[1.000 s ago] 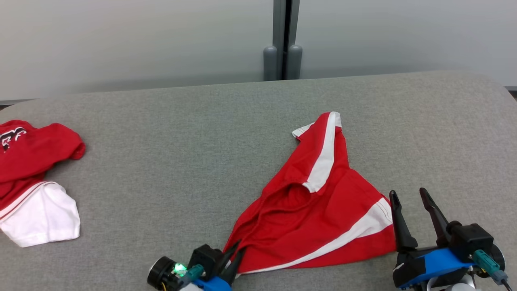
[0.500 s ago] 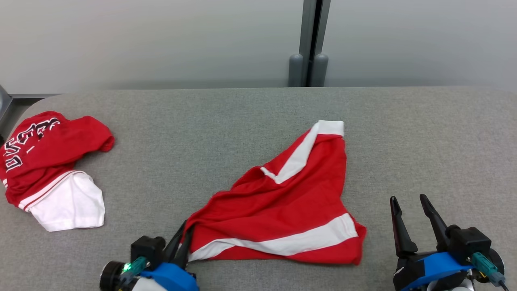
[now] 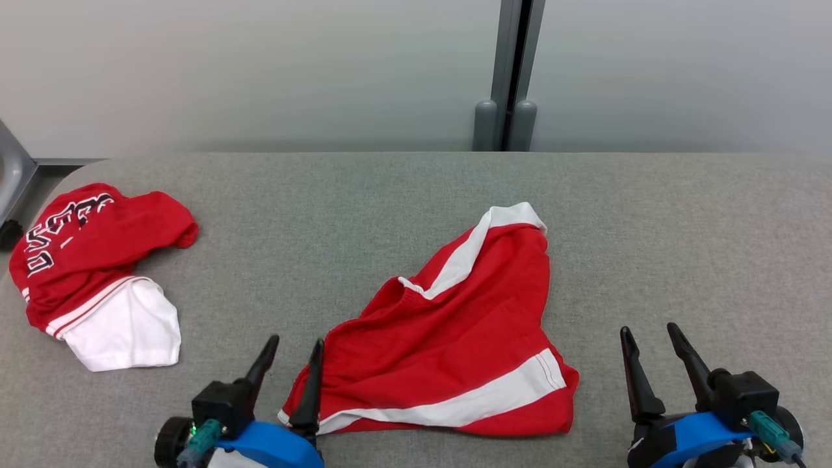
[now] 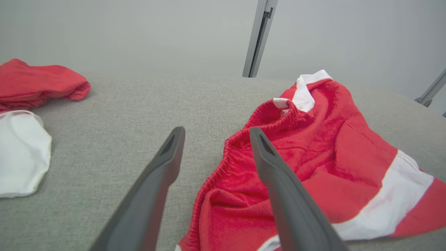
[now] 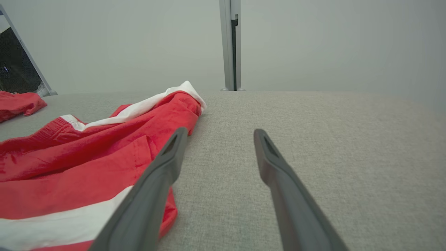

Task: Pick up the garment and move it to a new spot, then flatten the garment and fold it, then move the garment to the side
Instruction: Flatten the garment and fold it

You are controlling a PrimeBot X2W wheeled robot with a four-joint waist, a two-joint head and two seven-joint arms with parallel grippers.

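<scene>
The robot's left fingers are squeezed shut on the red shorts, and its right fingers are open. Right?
No. The left fingers are open too, not squeezing the red shorts; the left wrist view shows the gap between them. The right fingers are open.

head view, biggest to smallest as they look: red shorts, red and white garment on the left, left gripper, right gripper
1. red shorts
2. red and white garment
3. left gripper and right gripper: they look about alike and both are cut off by the bottom edge, so not ranked apart
</scene>
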